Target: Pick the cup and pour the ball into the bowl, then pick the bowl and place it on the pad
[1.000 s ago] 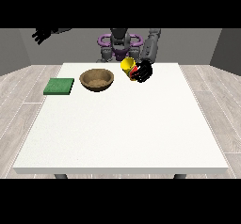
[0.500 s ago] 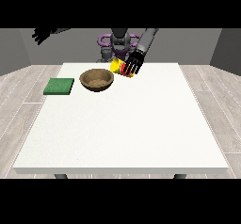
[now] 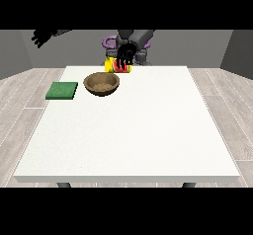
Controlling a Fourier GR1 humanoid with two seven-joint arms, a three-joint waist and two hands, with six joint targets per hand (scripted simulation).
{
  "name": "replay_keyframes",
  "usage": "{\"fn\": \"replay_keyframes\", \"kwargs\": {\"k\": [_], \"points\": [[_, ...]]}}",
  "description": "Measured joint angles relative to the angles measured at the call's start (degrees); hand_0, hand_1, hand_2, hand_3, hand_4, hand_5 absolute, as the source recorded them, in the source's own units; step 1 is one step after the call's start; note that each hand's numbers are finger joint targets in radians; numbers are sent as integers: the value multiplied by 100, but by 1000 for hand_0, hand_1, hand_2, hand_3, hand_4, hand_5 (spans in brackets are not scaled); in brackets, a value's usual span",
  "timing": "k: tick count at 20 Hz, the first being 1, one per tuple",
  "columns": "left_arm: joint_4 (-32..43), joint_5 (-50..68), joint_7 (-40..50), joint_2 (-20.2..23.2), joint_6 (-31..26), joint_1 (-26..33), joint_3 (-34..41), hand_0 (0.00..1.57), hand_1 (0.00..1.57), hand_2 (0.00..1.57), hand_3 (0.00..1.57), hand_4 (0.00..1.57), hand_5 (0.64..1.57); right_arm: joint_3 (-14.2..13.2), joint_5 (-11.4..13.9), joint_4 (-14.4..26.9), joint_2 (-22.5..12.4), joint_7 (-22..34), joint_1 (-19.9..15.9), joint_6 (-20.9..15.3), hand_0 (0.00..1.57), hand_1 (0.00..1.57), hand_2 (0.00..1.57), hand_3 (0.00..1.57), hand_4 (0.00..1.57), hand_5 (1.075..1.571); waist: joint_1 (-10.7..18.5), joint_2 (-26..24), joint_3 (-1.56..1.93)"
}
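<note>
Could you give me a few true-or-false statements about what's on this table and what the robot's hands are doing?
1. The bowl sits on the green pad. False: they lie apart, the pad at the bowl's left in the view.
2. The hand at the view's right is at the yellow cup. True.
3. The cup is held up beside the bowl's far right rim. True.
4. The hand at the view's left rests on the pad. False: it is raised high, well clear of the table.
5. The cup stands near the table's front edge. False: it is at the far side, close to the robot.
</note>
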Motion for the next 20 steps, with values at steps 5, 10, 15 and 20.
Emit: {"fn": "replay_keyframes", "kwargs": {"k": [5,10,15,20], "points": [[50,-734,779,-57,-706,-432,-644,730,730,1571,1569,1012,1570,73,98,207,50,-131,-90,29,0,0,0,300,699,1555,-80,-17,-1],[-450,-1021,1205,-75,-1698,-433,-1300,333,333,1276,1571,1091,1569,228,273,424,216,-347,-268,-28,0,0,0,329,686,1549,-202,0,-4],[-991,-1149,1166,-82,-2429,-274,-1606,0,0,1056,1547,1106,1570,218,320,544,162,-346,-317,-77,0,0,0,165,706,1550,-95,-89,-9],[-1489,-974,1043,173,-2141,-87,-1176,805,805,1571,1563,1168,1561,75,251,609,41,-340,-99,-40,0,0,0,50,713,1548,133,-253,-12]]}}
